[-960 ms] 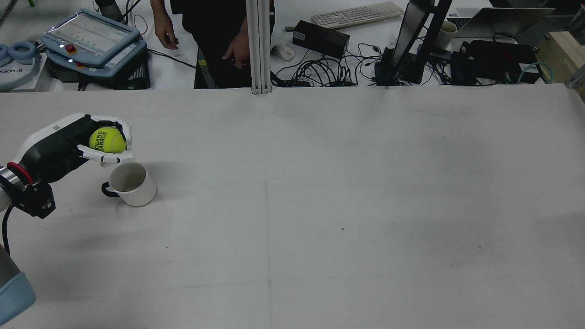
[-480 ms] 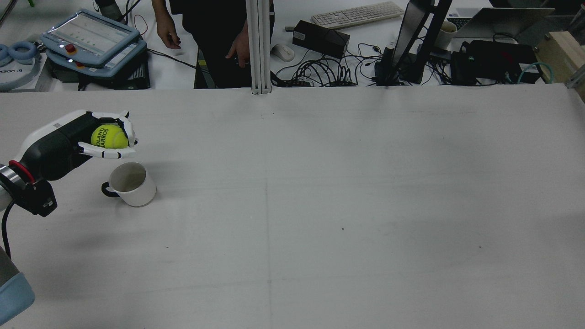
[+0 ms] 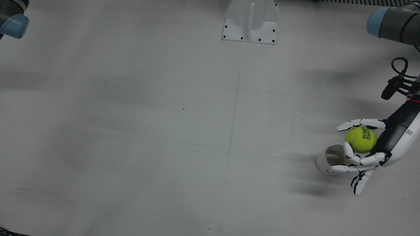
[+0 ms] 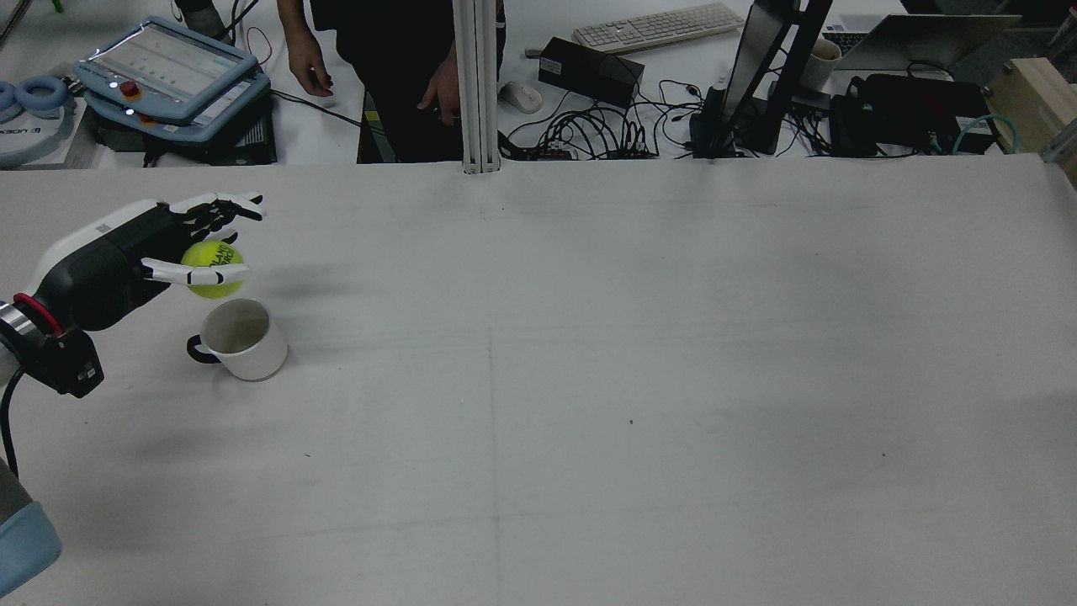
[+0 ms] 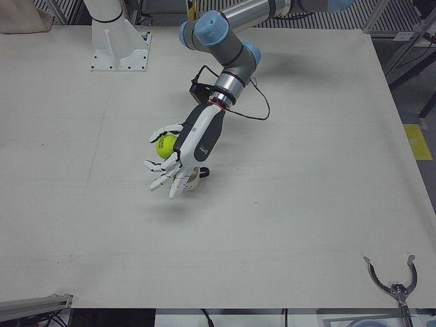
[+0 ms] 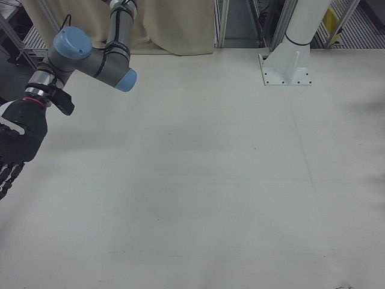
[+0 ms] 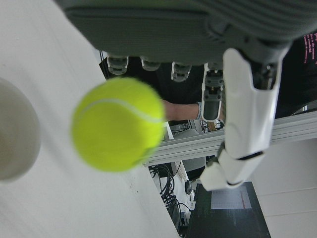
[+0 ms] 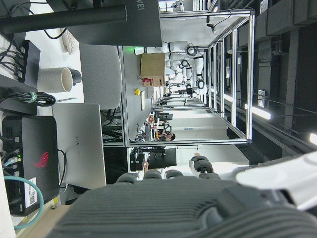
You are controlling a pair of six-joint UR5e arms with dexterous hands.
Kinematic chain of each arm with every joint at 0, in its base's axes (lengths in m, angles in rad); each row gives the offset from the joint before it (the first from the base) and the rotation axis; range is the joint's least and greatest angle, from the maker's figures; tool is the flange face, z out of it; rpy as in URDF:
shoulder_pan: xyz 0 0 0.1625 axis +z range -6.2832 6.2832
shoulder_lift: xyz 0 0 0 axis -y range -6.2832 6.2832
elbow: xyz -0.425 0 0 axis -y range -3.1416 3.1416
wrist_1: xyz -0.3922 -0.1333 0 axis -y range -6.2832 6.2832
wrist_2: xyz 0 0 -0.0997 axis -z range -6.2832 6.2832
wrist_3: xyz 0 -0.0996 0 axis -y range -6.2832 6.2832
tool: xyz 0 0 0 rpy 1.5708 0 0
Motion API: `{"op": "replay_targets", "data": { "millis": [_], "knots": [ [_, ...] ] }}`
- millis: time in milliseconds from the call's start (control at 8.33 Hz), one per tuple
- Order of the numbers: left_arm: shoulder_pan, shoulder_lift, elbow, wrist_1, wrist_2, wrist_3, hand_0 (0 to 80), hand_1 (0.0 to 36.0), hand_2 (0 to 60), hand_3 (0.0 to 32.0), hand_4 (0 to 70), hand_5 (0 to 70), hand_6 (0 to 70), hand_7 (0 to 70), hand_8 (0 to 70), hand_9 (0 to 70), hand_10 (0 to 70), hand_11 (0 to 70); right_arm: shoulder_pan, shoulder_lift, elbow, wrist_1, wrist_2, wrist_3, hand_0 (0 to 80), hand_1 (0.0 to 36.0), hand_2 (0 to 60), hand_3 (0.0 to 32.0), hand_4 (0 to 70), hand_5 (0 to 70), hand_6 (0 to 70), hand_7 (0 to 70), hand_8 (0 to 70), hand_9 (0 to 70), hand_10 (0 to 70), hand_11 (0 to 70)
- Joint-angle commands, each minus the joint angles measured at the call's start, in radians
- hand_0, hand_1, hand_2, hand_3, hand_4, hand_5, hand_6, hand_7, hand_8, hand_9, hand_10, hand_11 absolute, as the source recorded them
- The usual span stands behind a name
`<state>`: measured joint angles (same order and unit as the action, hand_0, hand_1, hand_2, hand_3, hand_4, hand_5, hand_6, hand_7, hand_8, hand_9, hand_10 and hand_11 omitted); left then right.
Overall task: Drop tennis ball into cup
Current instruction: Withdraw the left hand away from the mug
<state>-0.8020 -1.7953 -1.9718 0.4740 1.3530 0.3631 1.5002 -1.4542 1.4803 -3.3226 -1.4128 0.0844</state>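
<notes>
My left hand (image 4: pixel 118 257) is open, fingers spread straight, over the table's left side in the rear view. The yellow tennis ball (image 4: pixel 213 268) is off the palm, between thumb and fingers, just above the rim of the white cup (image 4: pixel 244 341). The front view shows the ball (image 3: pixel 361 139) beside the cup's mouth (image 3: pixel 331 157) under the spread left hand (image 3: pixel 388 139). The left hand view shows the blurred ball (image 7: pixel 116 126) clear of the fingers and the cup (image 7: pixel 15 134) at the left edge. My right hand (image 6: pixel 15 141) hangs at the right-front view's left edge, holding nothing, fingers pointing level.
The cup has a dark handle (image 4: pixel 198 349) and stands upright on the white table (image 4: pixel 589 379). A white pedestal (image 3: pixel 251 19) stands at the table's robot side. Beyond the far edge are a person (image 4: pixel 379 50), a teach pendant (image 4: pixel 168 71) and cables.
My left hand has opened from a grip on the ball. The ball has left the palm and dropped a little towards the cup. The cup has not moved.
</notes>
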Motion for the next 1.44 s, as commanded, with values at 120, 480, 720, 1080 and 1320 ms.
{"op": "replay_targets", "data": {
  "millis": [120, 480, 720, 1080, 1320],
  "knots": [
    [-0.003, 0.001, -0.004, 0.0, 0.002, -0.012, 53.5, 35.5, 57.6, 7.2, 0.0, 16.5, 9.6, 8.9, 1.5, 0.5, 1.8, 5.7, 0.0, 0.0, 0.0, 0.0, 0.0, 0.0, 0.0, 0.0, 0.0, 0.0, 0.0, 0.0, 0.0, 0.0, 0.0, 0.0, 0.0, 0.0],
    [-0.282, -0.013, -0.027, 0.001, 0.034, 0.029, 53.4, 35.5, 60.0, 8.4, 0.0, 17.1, 9.2, 9.1, 1.5, 0.5, 1.6, 5.5, 0.0, 0.0, 0.0, 0.0, 0.0, 0.0, 0.0, 0.0, 0.0, 0.0, 0.0, 0.0, 0.0, 0.0, 0.0, 0.0, 0.0, 0.0],
    [-0.545, -0.018, 0.054, -0.058, 0.089, 0.06, 55.1, 35.8, 60.0, 11.8, 0.0, 8.1, 9.7, 9.0, 1.5, 0.5, 1.6, 5.7, 0.0, 0.0, 0.0, 0.0, 0.0, 0.0, 0.0, 0.0, 0.0, 0.0, 0.0, 0.0, 0.0, 0.0, 0.0, 0.0, 0.0, 0.0],
    [-0.603, 0.103, 0.047, -0.075, 0.095, 0.05, 50.8, 36.0, 60.0, 21.6, 0.0, 6.5, 0.3, 4.7, 0.0, 0.0, 0.3, 3.6, 0.0, 0.0, 0.0, 0.0, 0.0, 0.0, 0.0, 0.0, 0.0, 0.0, 0.0, 0.0, 0.0, 0.0, 0.0, 0.0, 0.0, 0.0],
    [-0.605, 0.106, 0.044, -0.075, 0.095, 0.048, 50.9, 35.9, 60.0, 16.6, 0.0, 18.3, 8.4, 5.4, 1.5, 0.0, 0.2, 3.6, 0.0, 0.0, 0.0, 0.0, 0.002, 0.0, 0.0, 0.0, 0.0, 0.0, 0.0, 0.0, 0.0, 0.0, 0.0, 0.0, 0.0, 0.0]
  ]
}}
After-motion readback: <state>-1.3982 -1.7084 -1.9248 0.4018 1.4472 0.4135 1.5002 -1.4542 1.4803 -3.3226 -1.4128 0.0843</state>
